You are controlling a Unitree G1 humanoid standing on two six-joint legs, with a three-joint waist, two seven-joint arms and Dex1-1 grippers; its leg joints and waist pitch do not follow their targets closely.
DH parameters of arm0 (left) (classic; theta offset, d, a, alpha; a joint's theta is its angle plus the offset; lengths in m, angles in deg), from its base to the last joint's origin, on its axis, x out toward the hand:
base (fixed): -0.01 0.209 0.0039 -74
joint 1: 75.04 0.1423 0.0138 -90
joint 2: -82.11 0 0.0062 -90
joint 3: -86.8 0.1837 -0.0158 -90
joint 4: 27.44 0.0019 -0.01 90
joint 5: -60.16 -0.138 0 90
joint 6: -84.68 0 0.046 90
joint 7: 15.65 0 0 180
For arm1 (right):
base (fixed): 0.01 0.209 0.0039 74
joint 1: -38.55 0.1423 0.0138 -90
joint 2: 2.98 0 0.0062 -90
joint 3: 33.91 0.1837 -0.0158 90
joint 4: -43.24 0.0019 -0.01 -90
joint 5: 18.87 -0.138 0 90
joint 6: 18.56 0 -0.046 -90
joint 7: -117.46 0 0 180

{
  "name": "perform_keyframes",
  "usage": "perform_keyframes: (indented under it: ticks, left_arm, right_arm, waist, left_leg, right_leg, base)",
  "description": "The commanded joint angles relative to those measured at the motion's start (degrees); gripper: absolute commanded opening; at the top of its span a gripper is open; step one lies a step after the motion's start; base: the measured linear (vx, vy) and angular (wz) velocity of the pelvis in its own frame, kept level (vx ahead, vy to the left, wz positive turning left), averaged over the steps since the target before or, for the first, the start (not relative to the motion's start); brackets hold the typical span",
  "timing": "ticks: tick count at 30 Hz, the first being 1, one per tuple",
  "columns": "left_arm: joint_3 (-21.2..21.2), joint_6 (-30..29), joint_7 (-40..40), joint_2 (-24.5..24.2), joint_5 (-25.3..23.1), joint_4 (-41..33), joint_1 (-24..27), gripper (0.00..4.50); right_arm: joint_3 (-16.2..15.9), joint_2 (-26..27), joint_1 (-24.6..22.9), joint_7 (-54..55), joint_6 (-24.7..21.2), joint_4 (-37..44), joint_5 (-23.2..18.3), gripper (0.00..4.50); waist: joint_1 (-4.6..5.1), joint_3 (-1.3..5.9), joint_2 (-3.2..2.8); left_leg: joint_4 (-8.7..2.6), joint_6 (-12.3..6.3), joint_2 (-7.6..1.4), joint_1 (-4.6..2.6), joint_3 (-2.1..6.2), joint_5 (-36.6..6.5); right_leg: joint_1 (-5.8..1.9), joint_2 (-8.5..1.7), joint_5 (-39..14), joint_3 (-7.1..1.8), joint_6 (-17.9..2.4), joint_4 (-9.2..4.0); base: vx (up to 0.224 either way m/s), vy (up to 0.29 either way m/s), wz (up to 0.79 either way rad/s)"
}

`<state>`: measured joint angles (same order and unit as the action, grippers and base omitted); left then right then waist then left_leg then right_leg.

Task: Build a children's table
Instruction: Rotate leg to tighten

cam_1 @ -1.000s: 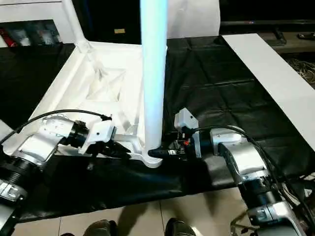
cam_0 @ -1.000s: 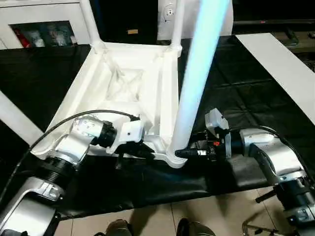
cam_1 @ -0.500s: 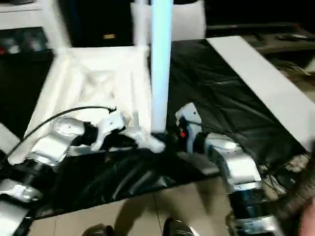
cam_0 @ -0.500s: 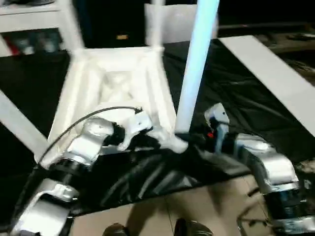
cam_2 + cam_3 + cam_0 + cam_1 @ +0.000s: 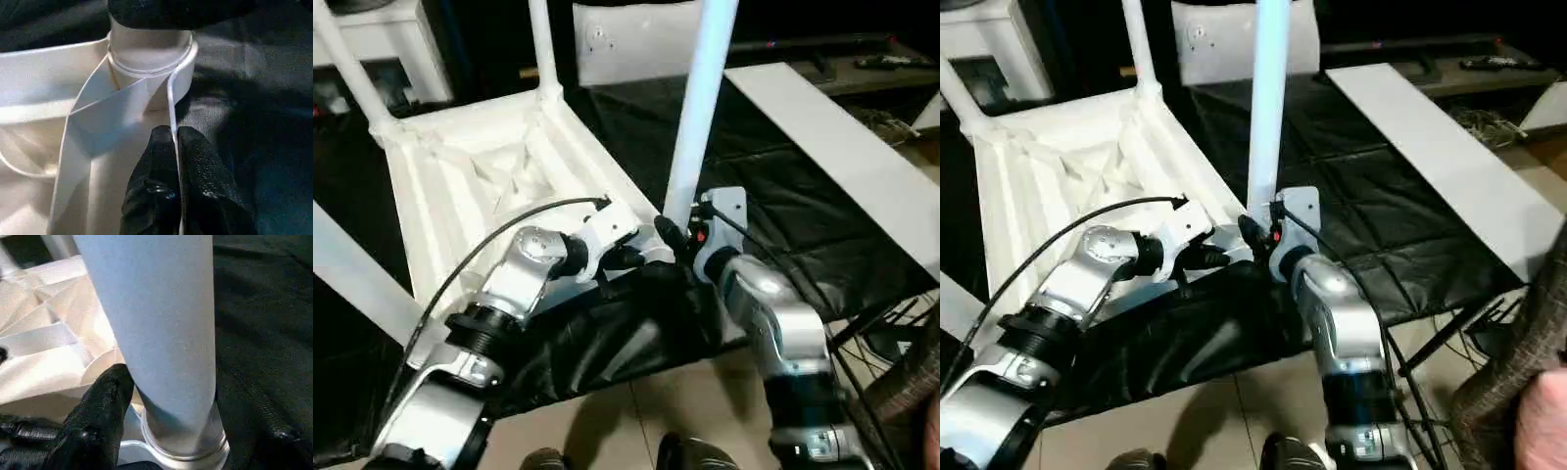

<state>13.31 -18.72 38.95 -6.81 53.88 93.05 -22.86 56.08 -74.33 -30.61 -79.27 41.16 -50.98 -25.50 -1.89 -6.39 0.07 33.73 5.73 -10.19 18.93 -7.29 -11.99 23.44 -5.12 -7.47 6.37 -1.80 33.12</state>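
Landmark: tabletop, white moulded plastic, lying upside down on black sheeting, ribbed underside facing up, its long axis running from your near side away and to your left.

1. Leg, white tube, crossing the far-left edge on a slant beside the tabletop's left rim; you cannot tell from these views what it rests in.
2. Leg, white tapered tube, rising from the tabletop's far-left corner socket.
3. Left gripper: silver forearm bent in from the left, wrist level, black textured fingers pinched together on the thin upright rim of the tabletop, just short of the near-right socket.
4. Leg, white tube, upright in the tabletop's far-right socket.
5. Leg, smooth pale tube, long axis near vertical, its foot seated in the near-right socket's round collar.
6. Right gripper: forearm reaching in from the right of that corner, black fingers clasping the leg's base from both sides just above the collar.
7. Flat white board, lying right of the tabletop, well apart.
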Motion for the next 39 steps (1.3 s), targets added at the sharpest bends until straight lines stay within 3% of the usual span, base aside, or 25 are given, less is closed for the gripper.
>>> perform_keyframes:
  ticks: [1,2,3,6,12,14,15,17,19,20,21,22,23,25,26,27,30,32,33,34,35,36,37,38,39]
  left_arm:
    - [2.89,3.46,4.0,-0.46,0.22,-1.24,0.32,0.0]
    - [2.94,5.05,4.99,-1.31,0.19,-1.12,0.58,0.0]
    - [2.88,6.34,6.47,-2.36,0.47,-1.22,1.04,0.0]
    - [3.3,10.87,9.99,-5.01,0.7,-1.7,2.28,0.0]
    - [1.07,13.41,15.7,-8.46,5.5,-5.39,6.0,0.0]
    - [-0.55,12.19,15.77,-8.45,7.32,-6.79,7.07,0.0]
    - [-1.3,12.04,15.51,-8.39,8.17,-7.51,7.73,0.27]
    - [-2.94,10.64,15.24,-8.19,10.59,-10.06,9.6,0.44]
    - [-3.86,9.74,14.96,-8.1,12.04,-11.76,10.73,0.55]
    - [-6.46,7.96,12.98,-7.46,15.24,-15.88,13.17,0.6]
    - [-8.55,6.22,9.78,-6.88,16.37,-19.05,15.14,0.63]
    - [-9.21,5.59,8.71,-6.73,16.73,-20.11,15.79,0.7]
    - [-11.69,2.5,4.61,-5.97,17.97,-24.86,18.87,0.81]
    - [-12.77,0.91,2.76,-5.58,18.43,-27.16,20.39,0.92]
    - [-14.85,-1.6,-1.35,-3.99,18.57,-31.81,23.74,0.92]
    - [-16.71,-3.29,-5.41,-2.11,18.39,-36.54,27.34,1.06]
    - [-18.54,-5.19,-9.89,0.7,19.12,-41.95,31.83,1.06]
    - [-20.08,-6.11,-16.02,5.2,18.27,-48.04,37.84,1.06]
    - [-20.08,-6.11,-16.02,5.2,18.27,-48.04,37.84,1.06]
    - [-19.67,-5.65,-20.07,7.59,16.9,-51.79,42.13,1.06]
    - [-18.74,-5.5,-22.09,8.44,15.53,-53.52,44.49,1.06]
    - [-17.68,-5.85,-24.27,9.12,14.12,-55.05,46.52,1.06]
    - [-17.47,-5.97,-24.72,9.22,13.85,-55.36,46.87,1.06]
    - [-17.11,-6.04,-26.07,9.64,12.97,-56.05,47.65,1.06]
    - [-17.11,-6.04,-26.07,9.64,12.97,-56.05,47.65,1.06]
  right_arm:
    - [-4.07,-0.23,-0.97,-3.71,0.3,3.18,-1.91,3.18]
    - [-3.86,-1.12,-1.9,-4.4,0.68,4.44,-2.16,3.18]
    - [-3.7,-2.62,-3.19,-5.41,0.57,6.45,-2.4,3.24]
    - [-3.71,-5.96,-6.19,-7.87,1.73,10.8,-2.59,3.55]
    - [-2.9,-14.74,-16.82,-17.42,-2.02,25.34,-8.28,3.92]
    - [-2.22,-17.15,-20.37,-19.82,-3.25,29.84,-11.03,4.06]
    - [-1.9,-18.1,-21.97,-20.55,-3.33,31.65,-12.03,4.12]
    - [-1.53,-19.04,-24.43,-21.25,-2.42,33.98,-12.75,4.24]
    - [-1.54,-19.34,-25.52,-21.54,-1.63,34.88,-12.86,4.36]
    - [-1.04,-19.15,-26.99,-20.45,-3.62,36.38,-13.82,4.43]
    - [-1.39,-19.3,-27.52,-19.97,-4.42,36.99,-13.86,4.48]
    - [-1.48,-19.44,-27.71,-19.85,-4.76,37.27,-13.93,4.49]
    - [-2.35,-19.44,-27.94,-19.25,-4.96,37.31,-13.37,4.5]
    - [-2.88,-19.28,-27.88,-18.95,-4.57,37.01,-12.8,4.5]
    - [-3.83,-18.8,-27.7,-18.15,-3.94,36.48,-12.06,4.5]
    - [-4.63,-18.21,-27.5,-17.3,-3.4,35.98,-11.46,4.5]
    - [-5.62,-17.49,-27.34,-15.83,-2.89,35.14,-10.13,4.5]
    - [-6.37,-16.35,-27.13,-14.71,-2.08,33.78,-9.35,4.5]
    - [-6.37,-16.35,-27.13,-14.71,-2.08,33.78,-9.35,4.5]
    - [-7.05,-15.78,-26.97,-14.34,-1.38,32.94,-9.22,4.5]
    - [-7.84,-15.71,-26.87,-14.19,-0.75,32.41,-8.75,4.5]
    - [-8.63,-15.68,-26.79,-14.28,-0.61,31.95,-8.71,4.5]
    - [-8.78,-15.68,-26.78,-14.31,-0.67,31.88,-8.77,4.5]
    - [-9.31,-15.85,-26.76,-14.38,-0.52,31.57,-8.55,4.5]
    - [-9.31,-15.85,-26.76,-14.38,-0.52,31.57,-8.55,4.5]
  waist:
    - [-0.02,4.21,0.09]
    - [-0.14,4.58,0.14]
    - [-0.42,4.83,-0.01]
    - [-1.02,5.16,-0.18]
    - [-1.87,5.3,0.19]
    - [-1.92,5.24,0.43]
    - [-1.92,5.24,0.43]
    - [-1.98,5.34,0.71]
    - [-1.88,5.41,0.39]
    - [-1.73,5.43,0.17]
    - [-1.81,5.38,-0.38]
    - [-1.61,5.5,-0.02]
    - [-1.27,5.5,-0.12]
    - [-1.21,5.36,0.14]
    - [-1.13,5.2,-0.15]
    - [-0.97,5.14,0.01]
    - [-0.4,4.77,-0.12]
    - [0.08,4.74,0.1]
    - [0.27,4.36,0.04]
    - [0.32,4.3,0.51]
    - [0.86,4.1,0.16]
    - [0.87,4.31,-0.35]
    - [1.46,4.19,-1.02]
    - [1.27,3.87,-1.25]
    - [1.27,3.87,-1.25]
  left_leg:
    - [-4.37,-2.36,-1.39,0.01,-0.61,-13.12]
    - [-4.43,-2.87,-1.36,0.66,-0.62,-11.49]
    - [-4.41,-3.27,-1.69,0.69,-0.67,-9.11]
    - [-4.36,-3.87,-2.23,1.17,-0.83,-4.28]
    - [-4.21,-4.98,-2.77,0.81,-1.72,-3.1]
    - [-4.25,-4.69,-2.58,1.05,-1.83,-5.29]
    - [-4.25,-4.69,-2.58,1.05,-1.83,-5.29]
    - [-4.32,-4.03,-2.6,1.26,-1.74,-6.42]
    - [-4.29,-3.52,-2.57,1.35,-1.78,-5.93]
    - [-4.34,-3.17,-2.61,1.32,-1.73,-6.54]
    - [-4.35,-3.06,-2.68,1.34,-1.64,-6.84]
    - [-4.31,-2.81,-2.93,1.25,-1.72,-7.19]
    - [-4.38,-2.49,-2.83,1.47,-1.65,-8.83]
    - [-4.25,-2.6,-2.47,1.22,-1.8,-10.22]
    - [-4.17,-2.63,-2.23,1.03,-1.78,-11.84]
    - [-4.2,-2.53,-2.4,1.3,-1.66,-11.78]
    - [-3.65,-2.89,-1.44,0.75,-1.79,-15.45]
    - [-3.82,-2.61,-1.87,1.32,-1.27,-16.87]
    - [-3.76,-2.66,-1.75,1.25,-1.28,-18.23]
    - [-3.47,-2.73,-1.5,0.79,-1.36,-19.43]
    - [-3.87,-2.73,-1.89,1.29,-0.78,-21.34]
    - [-3.97,-2.66,-2.18,0.94,-0.6,-22.47]
    - [-4.82,-1.73,-3.42,0.51,0.28,-25.96]
    - [-7.41,-1.92,-5.58,2.11,3.14,-31.04]
    - [-7.41,-1.92,-5.58,2.11,3.14,-31.04]
  right_leg:
    - [-3.12,-3.15,-27.54,-2.92,-6.95,-5.04]
    - [-3.62,-3.45,-29.73,-3.01,-5.69,-5.32]
    - [-3.31,-3.56,-27.75,-3.2,-5.51,-5.3]
    - [-3.45,-3.33,-17.72,-3.36,-7.89,-3.69]
    - [-3.42,-3.11,-11.89,-3.8,-10.67,-2.71]
    - [-3.66,-3.29,-15.3,-3.81,-9.85,-3.13]
    - [-3.66,-3.29,-15.3,-3.81,-9.85,-3.13]
    - [-3.78,-3.5,-19.76,-3.89,-7.91,-3.54]
    - [-3.68,-3.47,-20.16,-3.88,-7.84,-3.59]
    - [-3.62,-3.41,-20.41,-3.85,-8.24,-3.54]
    - [-3.65,-3.47,-20.27,-3.86,-8.46,-3.64]
    - [-3.61,-3.37,-19.34,-3.89,-8.82,-3.58]
    - [-3.83,-3.12,-19.87,-3.74,-8.77,-3.59]
    - [-3.53,-2.89,-23.23,-3.55,-7.67,-4.11]
    - [-3.26,-2.85,-29.09,-3.34,-5.21,-4.96]
    - [-3.37,-2.93,-29.39,-3.29,-5.07,-4.93]
    - [-2.19,-2.39,-39.51,-2.57,-0.8,-6.83]
    - [-2.45,-2.36,-39.71,-1.99,0.6,-7.02]
    - [-2.03,-2.15,-41.05,-1.76,1.39,-7.55]
    - [-1.56,-1.95,-42.92,-1.46,2.55,-8.2]
    - [-2.23,-2.12,-42.48,-0.7,3.06,-8.25]
    - [-2.44,-2.1,-41.92,-0.29,3.36,-8.51]
    - [-2.83,-1.06,-37.37,0.78,3.64,-8.82]
    - [-4.91,-0.6,-27.89,1.87,1.85,-6.36]
    - [-4.91,-0.6,-27.89,1.87,1.85,-6.36]
  base:
    - [0.0,0.0,0.0]
    - [0.0,0.0,0.0]
    - [0.0,0.0,0.0]
    - [0.0,0.0,0.0]
    - [0.0,0.0,0.0]
    - [0.0,0.0,0.0]
    - [0.0,0.0,0.0]
    - [0.0,0.0,0.0]
    - [0.0,0.0,0.0]
    - [0.0,0.0,0.0]
    - [0.0,0.0,0.0]
    - [0.0,0.0,0.0]
    - [0.0,0.0,0.0]
    - [0.0,0.0,0.0]
    - [0.0,0.0,0.0]
    - [0.0,0.0,0.0]
    - [0.0,0.0,0.0]
    - [0.0,0.0,0.0]
    - [0.0,0.0,0.0]
    - [0.0,0.0,0.0]
    - [0.0,0.0,0.0]
    - [0.0,0.0,0.0]
    - [0.0,0.0,0.0]
    - [0.0,0.0,0.0]
    - [0.0,0.0,0.0]
